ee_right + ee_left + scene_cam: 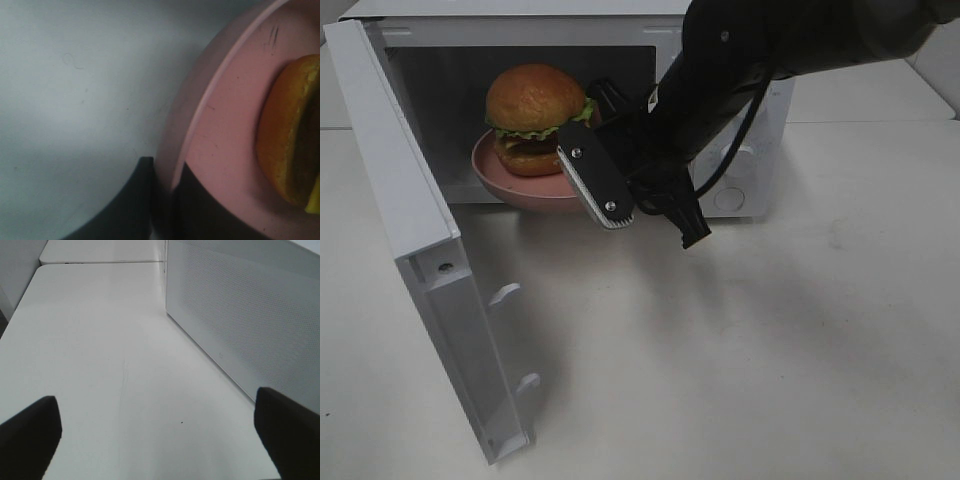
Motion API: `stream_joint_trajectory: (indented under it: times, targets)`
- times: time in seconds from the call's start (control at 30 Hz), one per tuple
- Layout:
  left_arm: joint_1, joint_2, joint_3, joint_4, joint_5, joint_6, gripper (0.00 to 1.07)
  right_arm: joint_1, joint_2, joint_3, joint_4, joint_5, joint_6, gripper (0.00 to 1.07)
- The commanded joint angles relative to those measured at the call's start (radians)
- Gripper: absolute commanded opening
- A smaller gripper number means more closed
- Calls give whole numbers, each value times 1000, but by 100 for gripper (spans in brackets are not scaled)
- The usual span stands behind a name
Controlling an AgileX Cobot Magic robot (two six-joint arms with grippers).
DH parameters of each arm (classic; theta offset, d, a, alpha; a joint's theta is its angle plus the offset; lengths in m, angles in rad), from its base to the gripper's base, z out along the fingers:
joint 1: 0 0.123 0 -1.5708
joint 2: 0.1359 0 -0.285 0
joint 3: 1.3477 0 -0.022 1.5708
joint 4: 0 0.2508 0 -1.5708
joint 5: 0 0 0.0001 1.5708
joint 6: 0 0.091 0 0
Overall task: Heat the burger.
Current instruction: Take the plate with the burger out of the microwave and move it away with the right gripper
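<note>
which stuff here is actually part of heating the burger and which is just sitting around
Part of the job:
- burger
- pink plate under it, pinched at its rim by the right end effector
- microwave, door swung open

Just there:
- left end effector, open and empty beside the microwave
- white table

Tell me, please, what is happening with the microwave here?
The right end effector is shut on the rim of the pink plate, which carries the burger and sits partly inside the microwave. The microwave door is wide open. The left end effector is open over the bare table, holding nothing.
</note>
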Motion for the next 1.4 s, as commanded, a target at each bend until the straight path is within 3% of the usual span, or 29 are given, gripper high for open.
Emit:
stream_joint_trajectory:
  times: [0.03,0.73,1.4]
  targets:
    - [5,-12,2,-1,-10,-1,101,-1,-81,54,7,-65,-8,0]
    - [5,-12,2,-1,-10,-1,101,1,-438,433,24,-120,4,0]
    - [5,-12,2,-1,-10,-1,101,2,-789,688,30,-79,53,0]
